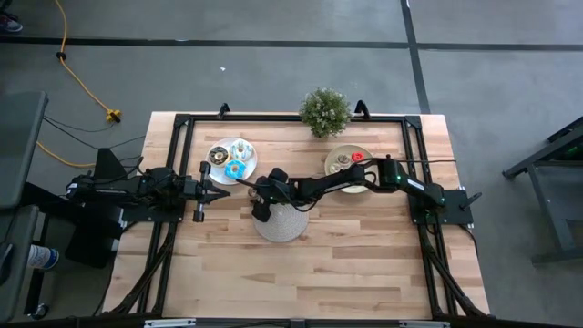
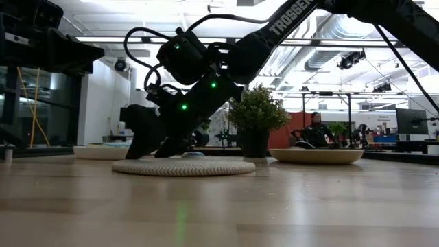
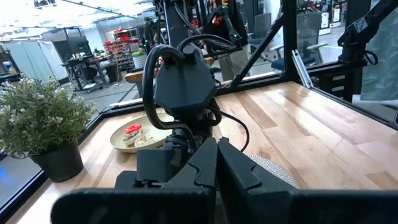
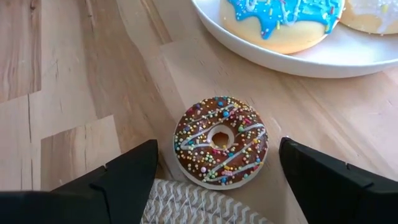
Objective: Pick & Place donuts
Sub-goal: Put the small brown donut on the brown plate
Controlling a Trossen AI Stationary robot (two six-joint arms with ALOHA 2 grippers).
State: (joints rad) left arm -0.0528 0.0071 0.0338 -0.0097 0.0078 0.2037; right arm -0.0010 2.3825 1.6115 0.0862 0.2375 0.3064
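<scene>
Hovering w/ fingers spread wide, the right gripper (image 4: 211,171) straddles a brown sprinkled donut (image 4: 221,141) lying on bare wood btwn the woven mat (image 4: 199,208) and white plate (image 4: 273,56). Risk imo: one finger catches the mat edge, nudging it away. Only the right wrist view shows this donut clearly; left gripper (image 1: 211,193), clenched, waits near the plate.

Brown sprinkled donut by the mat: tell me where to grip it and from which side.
Grip the brown donut across its outer ring, coming straight down. It lies flat on the table against the woven mat, and the open right end effector already straddles it.
</scene>
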